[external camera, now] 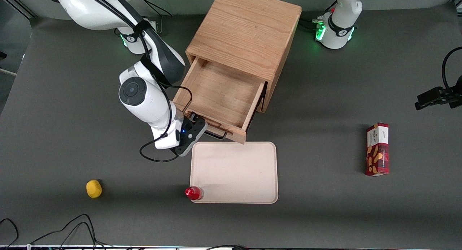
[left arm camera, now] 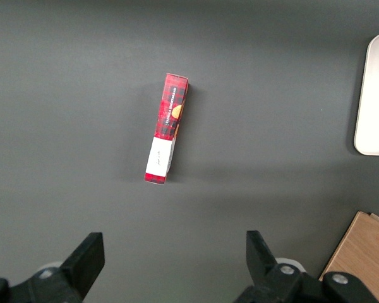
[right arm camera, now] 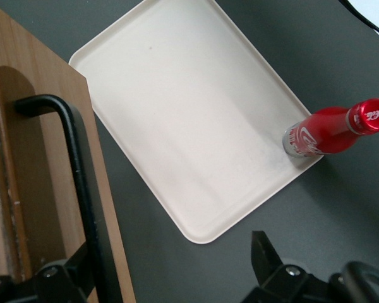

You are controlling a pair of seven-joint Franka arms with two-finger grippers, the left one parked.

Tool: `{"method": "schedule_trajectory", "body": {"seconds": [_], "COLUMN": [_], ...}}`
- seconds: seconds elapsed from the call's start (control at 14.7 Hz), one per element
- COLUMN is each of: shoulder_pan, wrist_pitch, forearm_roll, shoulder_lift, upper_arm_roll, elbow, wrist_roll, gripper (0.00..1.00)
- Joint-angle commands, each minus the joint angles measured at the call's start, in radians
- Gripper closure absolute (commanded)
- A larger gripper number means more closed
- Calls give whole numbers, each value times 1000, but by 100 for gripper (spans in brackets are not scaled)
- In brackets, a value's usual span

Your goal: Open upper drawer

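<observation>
Upper drawer [external camera: 220, 98]: you see light oak box, pulled well out of wooden cabinet [external camera: 245, 33], interior bare. Drawer front faces front camera at slant, its nearer corner just over rim of cream tray [external camera: 234, 172]. Black bar handle [right arm camera: 82, 183] on drawer front, mounted clear of wood on short posts. Gripper [external camera: 195, 129] sits at handle, working arm's end of drawer front; you see one finger [right arm camera: 69, 278] against handle, other finger [right arm camera: 265, 255] apart, jaws spread.
</observation>
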Motion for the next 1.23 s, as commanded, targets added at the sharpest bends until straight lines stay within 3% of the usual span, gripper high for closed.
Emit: {"method": "schedule_trajectory", "body": {"seconds": [0.0,0.27,0.48,0.95,1.16], "shoulder_pan": [1,1,2,-5,-77], "wrist_pitch": [15,15,10,-94,-102], "forearm_roll": [4,80,215,216,214], "shoulder_lift": [-10,-7,1,-60,-156], "upper_arm_roll": [-2,-2,-50,-51,-59], "elbow": [33,33,34,74,60], "wrist_roll": [14,16,0,-4,-1], "gripper": [0,0,0,0,0]}}
